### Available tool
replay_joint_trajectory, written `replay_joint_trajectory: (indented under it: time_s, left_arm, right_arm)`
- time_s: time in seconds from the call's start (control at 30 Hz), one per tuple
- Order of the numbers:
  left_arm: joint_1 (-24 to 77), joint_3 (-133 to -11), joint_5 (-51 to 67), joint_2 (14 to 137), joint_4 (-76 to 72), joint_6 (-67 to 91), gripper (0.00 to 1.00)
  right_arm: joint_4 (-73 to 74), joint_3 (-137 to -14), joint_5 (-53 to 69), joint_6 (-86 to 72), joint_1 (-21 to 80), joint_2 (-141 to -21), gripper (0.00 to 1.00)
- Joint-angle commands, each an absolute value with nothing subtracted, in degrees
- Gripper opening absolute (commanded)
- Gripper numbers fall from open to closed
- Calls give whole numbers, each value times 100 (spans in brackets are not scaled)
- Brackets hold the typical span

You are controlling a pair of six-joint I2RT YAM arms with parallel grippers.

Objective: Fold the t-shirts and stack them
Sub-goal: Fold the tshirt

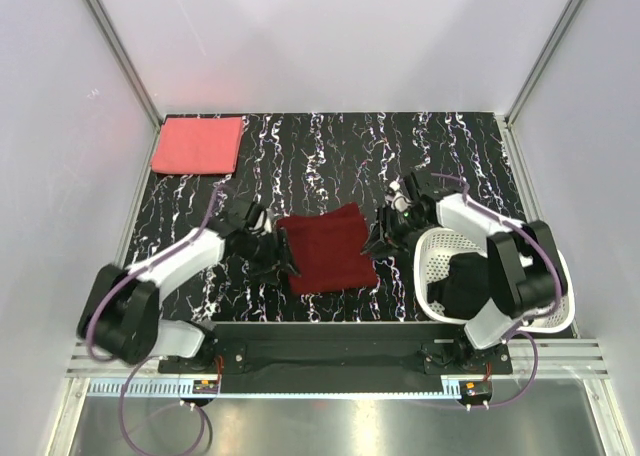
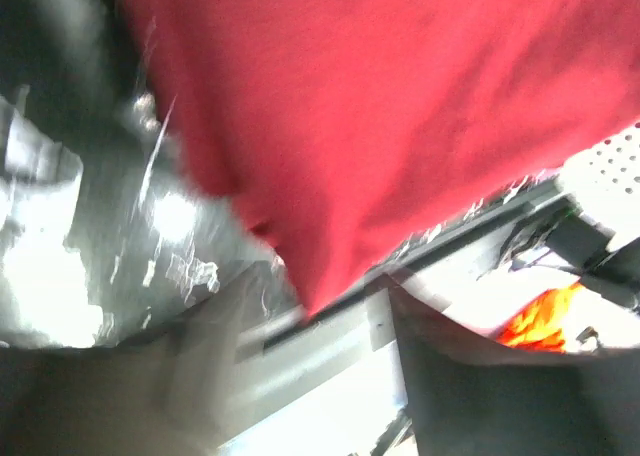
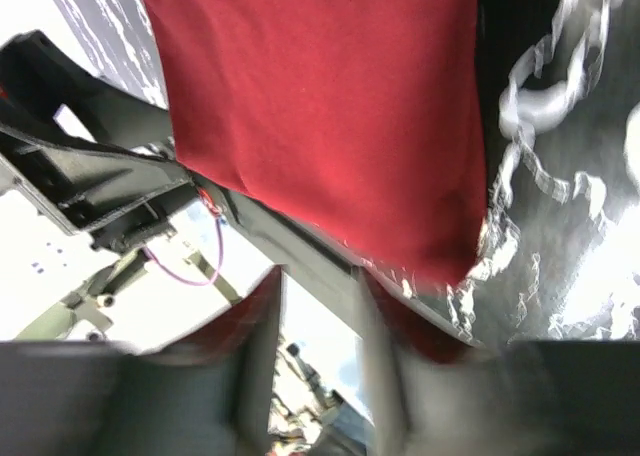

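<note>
The folded maroon t-shirt (image 1: pixel 328 248) lies flat, left hand (image 1: pixel 272 256) and right hand (image 1: pixel 384 238) seemingly spread beside it.

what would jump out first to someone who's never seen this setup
The folded dark maroon t-shirt stands out first, in the middle of the black marbled table. The left gripper and right gripper are close at its two sides. Next come the coral pink t-shirt, folded flat in the far left corner, and the white basket at the near right with the black t-shirt bundled inside.
</note>
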State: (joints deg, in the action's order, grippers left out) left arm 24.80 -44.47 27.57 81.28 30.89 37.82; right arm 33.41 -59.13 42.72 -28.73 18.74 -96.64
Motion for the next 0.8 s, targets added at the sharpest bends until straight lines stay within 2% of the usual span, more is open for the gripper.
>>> replay_joint_trajectory:
  time_s: [0.0, 0.03, 0.07, 0.17, 0.2, 0.3, 0.33, 0.4, 0.53, 0.77]
  left_arm:
    - [2408, -4288, 2084, 7104, 3795, 3973, 75]
    - [2391, -4367, 1900, 6867, 4119, 3807, 82]
    - [2330, -4464, 1811, 6777, 4235, 3701, 82]
    - [2268, -4938, 1487, 6723, 4193, 3254, 81]
    - [2181, -5035, 1511, 6854, 4088, 3130, 72]
    - [2136, -5361, 1460, 7197, 3465, 2524, 56]
    - [2136, -5361, 1442, 7242, 3254, 2375, 55]
    - [2127, -5326, 1617, 7495, 2612, 1874, 57]
    - [2127, -5536, 1434, 8180, 2390, 1110, 65]
    - [2127, -5923, 1099, 8990, 2110, 554, 67]
  right_arm:
    - [3558, -5546, 4237, -2716, 1854, -9010, 46]
    - [3664, -5555, 4141, -2524, 1854, -8835, 57]
    - [3743, -5572, 3948, -2418, 1854, -8763, 64]
    - [3683, -5738, 3360, -2076, 1846, -8657, 73]
    - [3552, -5765, 3314, -1996, 1846, -8666, 73]
    - [2797, -5827, 2945, -1767, 1854, -8859, 73]
    - [2412, -5862, 2849, -1749, 1837, -8964, 73]
    - [1762, -5906, 2724, -1758, 1846, -9061, 72]
    - [985, -6002, 2743, -1548, 1846, -9385, 70]
    - [623, -6493, 2873, -1091, 1828, -10185, 67]
